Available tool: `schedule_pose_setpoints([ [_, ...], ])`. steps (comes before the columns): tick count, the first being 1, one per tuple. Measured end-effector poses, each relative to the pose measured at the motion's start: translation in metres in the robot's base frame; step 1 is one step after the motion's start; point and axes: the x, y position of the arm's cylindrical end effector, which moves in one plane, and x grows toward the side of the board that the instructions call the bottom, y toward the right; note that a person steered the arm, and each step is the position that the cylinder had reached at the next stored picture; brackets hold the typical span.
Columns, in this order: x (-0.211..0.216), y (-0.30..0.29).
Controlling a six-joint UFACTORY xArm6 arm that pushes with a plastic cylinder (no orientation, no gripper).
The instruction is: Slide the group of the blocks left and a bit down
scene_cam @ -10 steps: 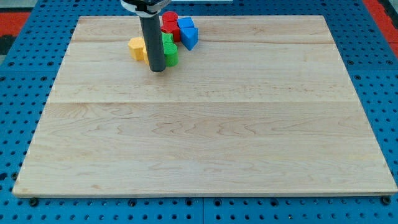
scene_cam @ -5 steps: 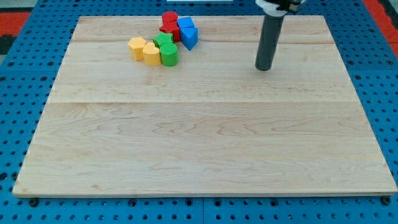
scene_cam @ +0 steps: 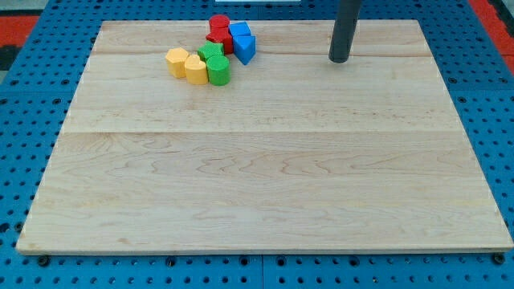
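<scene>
A tight group of blocks sits near the top of the board, left of centre. It holds a yellow hexagonal block (scene_cam: 176, 61), a yellow block (scene_cam: 196, 69), a green cylinder (scene_cam: 218, 71), a green block (scene_cam: 211, 53), a red cylinder (scene_cam: 220, 24), a red block (scene_cam: 218, 39), a blue cube (scene_cam: 239, 32) and a blue block (scene_cam: 246, 48). My tip (scene_cam: 339, 60) rests on the board well to the right of the group, about level with the blue block, touching no block.
The wooden board (scene_cam: 265, 160) lies on a blue perforated table (scene_cam: 24, 120). A red strip shows at the view's top left (scene_cam: 20, 24) and top right corners.
My tip left the green and yellow blocks, swept far to the right, then moved a little toward the view's top. The blocks have not moved.
</scene>
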Motion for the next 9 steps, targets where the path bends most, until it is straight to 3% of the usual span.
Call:
schedule_pose_setpoints([
  [3,-0.046,-0.016],
  [6,-0.051,-0.123],
  [7,-0.079,-0.147],
  [9,-0.089,-0.179],
])
